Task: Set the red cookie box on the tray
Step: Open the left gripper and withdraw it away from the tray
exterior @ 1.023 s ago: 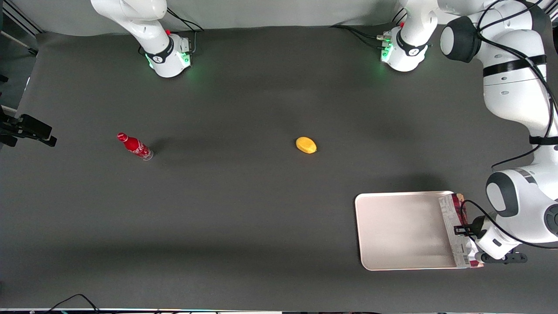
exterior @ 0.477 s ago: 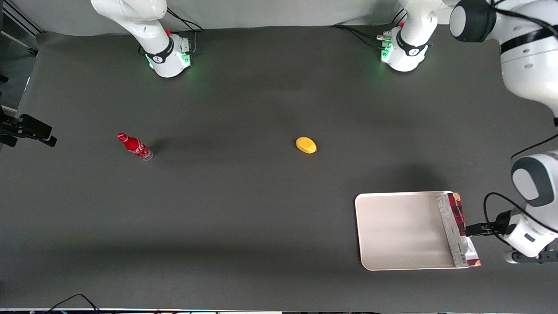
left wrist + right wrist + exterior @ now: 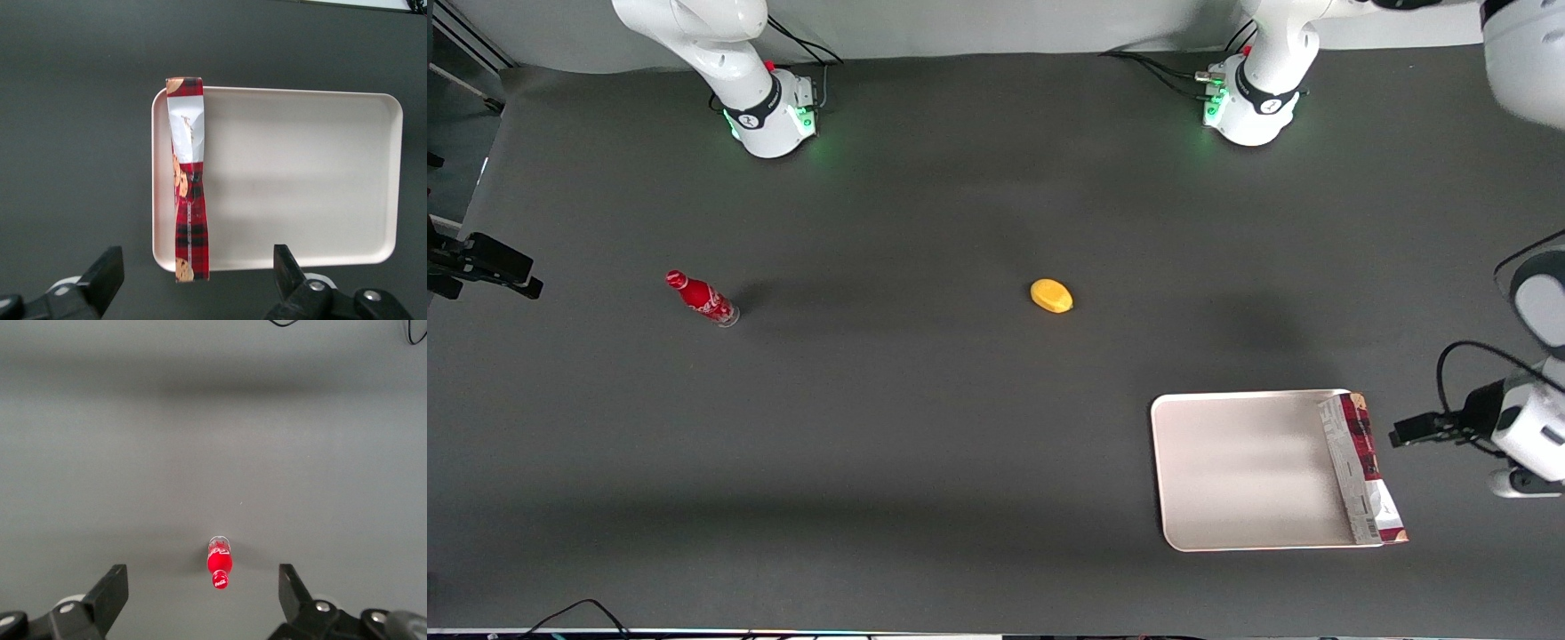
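The red cookie box [image 3: 1360, 467] lies flat along the tray's [image 3: 1245, 471] edge toward the working arm's end of the table, with its near end poking a little over the rim. In the left wrist view the red cookie box [image 3: 188, 200] shows plaid red with cookies and a white patch, resting on the cream tray [image 3: 300, 173]. My left gripper [image 3: 197, 259] hangs open above and clear of the box, holding nothing. One black finger [image 3: 1414, 428] shows beside the tray, apart from the box.
A yellow lemon-like object [image 3: 1051, 295] lies mid-table, farther from the front camera than the tray. A small red bottle [image 3: 703, 300] lies toward the parked arm's end, also seen as the red bottle [image 3: 219, 563] under the parked wrist. A black device [image 3: 480, 262] sits at that table edge.
My gripper has drawn away from the box, rising and moving toward the working arm's end. The box stays on the tray's edge.
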Controlling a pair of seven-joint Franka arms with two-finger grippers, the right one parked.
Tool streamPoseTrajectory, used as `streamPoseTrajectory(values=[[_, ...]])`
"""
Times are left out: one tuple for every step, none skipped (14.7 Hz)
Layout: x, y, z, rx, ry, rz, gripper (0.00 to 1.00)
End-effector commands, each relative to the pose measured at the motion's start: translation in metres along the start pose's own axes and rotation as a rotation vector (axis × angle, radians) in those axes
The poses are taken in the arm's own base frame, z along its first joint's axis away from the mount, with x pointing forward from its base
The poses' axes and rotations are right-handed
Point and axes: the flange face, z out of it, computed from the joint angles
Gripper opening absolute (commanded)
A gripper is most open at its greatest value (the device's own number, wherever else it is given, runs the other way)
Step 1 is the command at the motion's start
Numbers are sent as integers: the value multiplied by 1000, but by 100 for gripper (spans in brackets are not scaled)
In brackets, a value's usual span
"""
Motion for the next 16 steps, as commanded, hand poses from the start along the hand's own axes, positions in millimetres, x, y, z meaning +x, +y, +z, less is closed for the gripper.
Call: streamPoseTrajectory(values=[[-50,13,-83,42,-41,-38,100],[-59,26,-102,60,-57,-48,100],[-70,45,-121,86,-70,-34,100],[-80,63,-141,123,-70,-16,100],[-92,79,-160,142,-75,-13,100],[-105,86,-178,143,-79,-24,100],[-114,89,-194,146,-71,-19,100],[-123,94,-203,149,-59,-6,100],[-131,92,-206,153,-54,-5,100],[-138,90,-204,155,-51,-6,100],[-142,86,-202,156,-51,-12,100],[-146,86,-203,157,-41,-11,100],[-152,85,-202,157,-39,-12,100],[-158,80,-203,159,-31,-19,100],[-162,76,-207,161,-20,-24,100],[-164,77,-210,159,-17,-23,100]])
